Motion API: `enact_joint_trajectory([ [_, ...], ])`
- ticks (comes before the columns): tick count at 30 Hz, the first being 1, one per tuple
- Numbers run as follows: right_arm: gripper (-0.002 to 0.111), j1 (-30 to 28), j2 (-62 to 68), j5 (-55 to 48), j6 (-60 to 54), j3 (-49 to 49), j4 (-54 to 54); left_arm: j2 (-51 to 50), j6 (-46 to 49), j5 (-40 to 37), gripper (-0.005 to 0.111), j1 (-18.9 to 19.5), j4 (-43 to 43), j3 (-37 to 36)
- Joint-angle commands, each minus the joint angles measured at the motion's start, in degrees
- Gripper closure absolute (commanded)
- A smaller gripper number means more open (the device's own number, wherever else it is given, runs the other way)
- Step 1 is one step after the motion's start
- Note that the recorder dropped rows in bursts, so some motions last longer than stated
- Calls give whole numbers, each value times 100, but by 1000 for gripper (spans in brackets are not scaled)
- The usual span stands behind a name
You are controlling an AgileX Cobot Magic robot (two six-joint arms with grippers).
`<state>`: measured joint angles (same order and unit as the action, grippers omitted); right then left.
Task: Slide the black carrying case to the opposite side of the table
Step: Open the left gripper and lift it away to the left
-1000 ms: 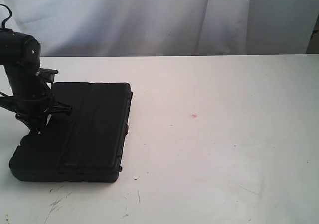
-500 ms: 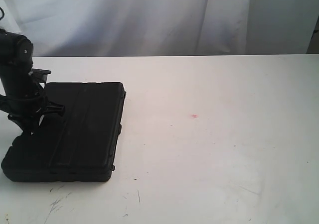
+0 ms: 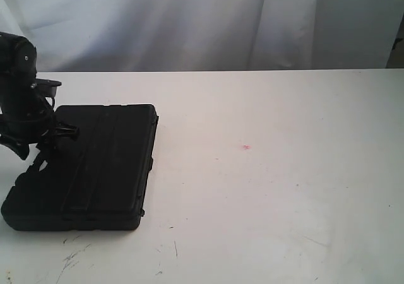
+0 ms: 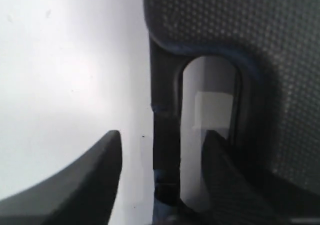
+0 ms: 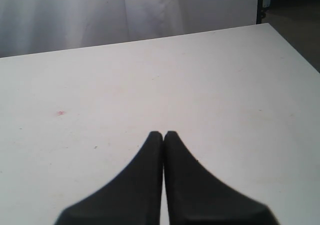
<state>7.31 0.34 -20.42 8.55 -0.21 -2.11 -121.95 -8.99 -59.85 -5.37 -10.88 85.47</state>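
We see the black carrying case (image 3: 88, 164) lying flat and shut on the left part of the table (image 3: 284, 189); its contents are hidden. The table is white, with dark scratches (image 3: 72, 259) near the front and a small pink spot (image 3: 245, 147). A pale curtain (image 3: 189, 19) hangs behind. The case is matte, dotted, with a ribbed lid. The left tool (image 4: 162, 135) is released, its fingers straddling the handle (image 4: 164, 95). The right tool (image 5: 163, 134) is clenched on nothing.

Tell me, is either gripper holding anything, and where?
Nothing held: the left gripper has its fingers straddling the handle of the black case, apart from it; right gripper shut, empty.
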Motion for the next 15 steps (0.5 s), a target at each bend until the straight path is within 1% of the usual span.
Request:
enact_joint_trajectory([
  [1,108,-45,-34,30,-25,21,7,358,-38,37,49,14,0,18],
  [4,108,-45,-34,30,-25,21,7,586,-77,37,52,14,0,18],
  [5,108,-45,-34,30,-25,21,7,738,-163,53,58,14,0,18],
  [6,108,-45,-34,30,-25,21,7,889,-178,94,64,14,14,18],
  [8,108,-45,-34,30,-25,21,7,1244,-243,183,86,14,335,18],
  [10,108,-45,-34,30,-25,21,7,1641,113,331,107,1,903,6],
  [12,108,-45,-34,30,-25,21,7,2034,221,483,107,-93,1164,-33],
  [15,108,-45,-34,30,-25,21,7,2582,221,900,107,-297,1171,-318],
])
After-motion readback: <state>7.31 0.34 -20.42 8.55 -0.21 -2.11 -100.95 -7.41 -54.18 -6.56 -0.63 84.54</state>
